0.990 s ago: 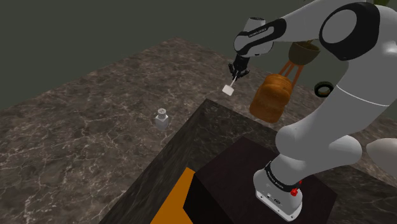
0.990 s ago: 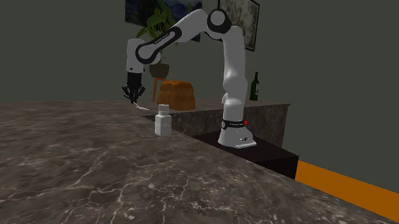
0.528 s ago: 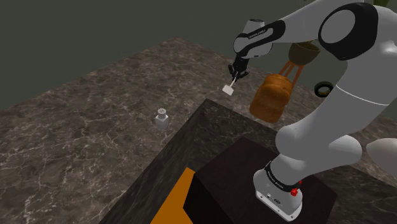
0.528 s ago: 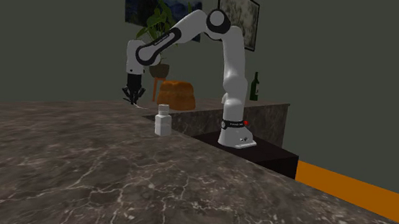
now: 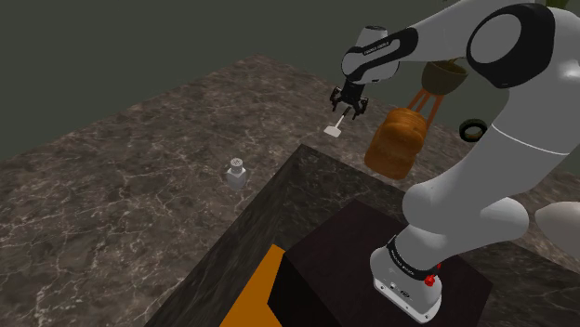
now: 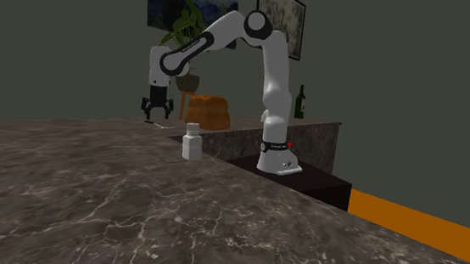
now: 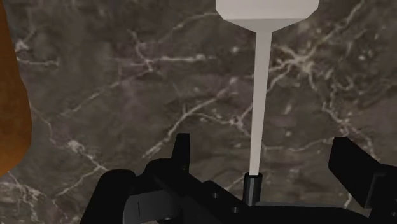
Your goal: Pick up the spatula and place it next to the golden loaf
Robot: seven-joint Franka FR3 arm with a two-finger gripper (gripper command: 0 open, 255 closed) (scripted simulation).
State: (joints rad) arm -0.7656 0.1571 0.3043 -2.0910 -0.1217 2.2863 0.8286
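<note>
The spatula is white, with a thin handle that ends in a black grip, and a flat square blade. It lies on the dark marble counter, just below my gripper and to the shoulder view's left of the golden-brown loaf. In the wrist view the handle runs between my two fingers, which stand wide apart and do not touch it. The blade points away from the hand. My gripper is open and holds nothing. The loaf shows at one side. In the second exterior view my gripper hangs beside the loaf.
A small white jar with a cap stands on the counter nearer the stand; it also appears in the second exterior view. Behind the loaf are a potted plant on a stool and a dark ring. A bottle stands at the back.
My fingers have opened and let go of the spatula. It has dropped out of the grip and now lies lower, under the gripper. The arm has hardly moved.
</note>
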